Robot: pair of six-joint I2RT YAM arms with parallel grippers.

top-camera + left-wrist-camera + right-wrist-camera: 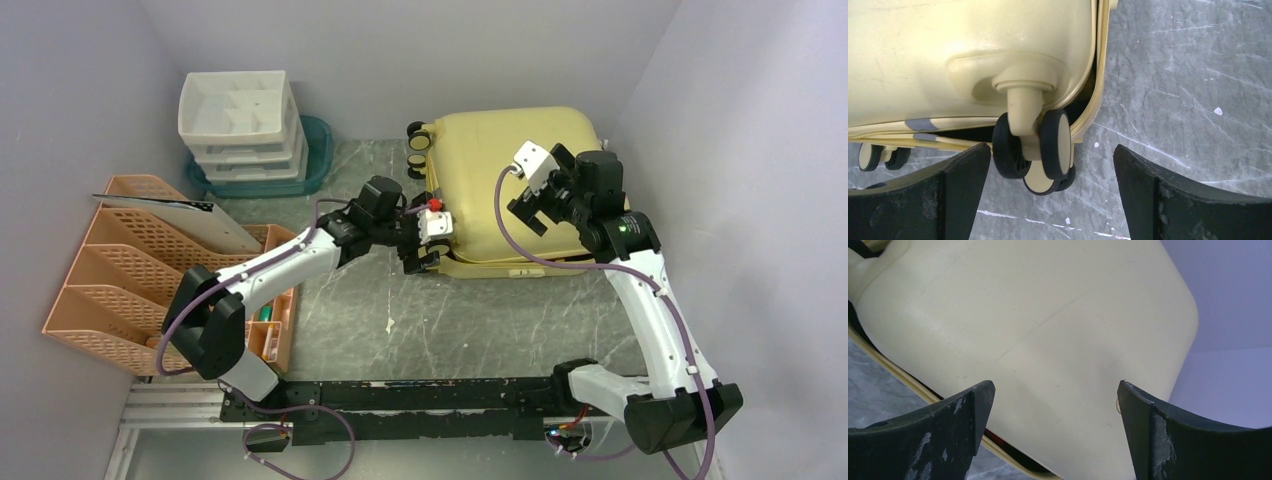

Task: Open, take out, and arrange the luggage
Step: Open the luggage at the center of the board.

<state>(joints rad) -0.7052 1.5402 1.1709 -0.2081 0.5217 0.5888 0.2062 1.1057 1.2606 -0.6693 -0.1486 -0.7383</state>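
**A:** While both arms hang at the luggage (510,170) with nothing gripped, where do you see trouble?

**B:** At the corner. The luggage lies flat at the far right of the table (470,320), close to the right wall, lid (1048,340) up. The left gripper (428,262) sits at its near-left corner, jaws wide apart, with a wheel (1055,145) right between them. If it closes there, I think it catches the wheel and not the shell. A caster swivels, so the pull may just turn or drag the case.

**A:** And the right gripper (532,212)?

**B:** Its jaws are apart too, over the near-right part of the lid. That surface is smooth and rounded, with nothing to pinch. Pads pushed onto it could slide off.

**A:** Is the case unzipped?

**B:** There is a dark gap along the seam (1082,112) by the wheel, and the right wrist view shows the lid's edge raised off the lower rim. So it looks partly open. How far round the zip is undone, I cannot tell. If part of it is closed, lifting would tip the whole case.

**A:** Anything else?

**B:** Room. The far and right walls stand close. A lid swung up could meet a wall and drop back on a finger under the rim.
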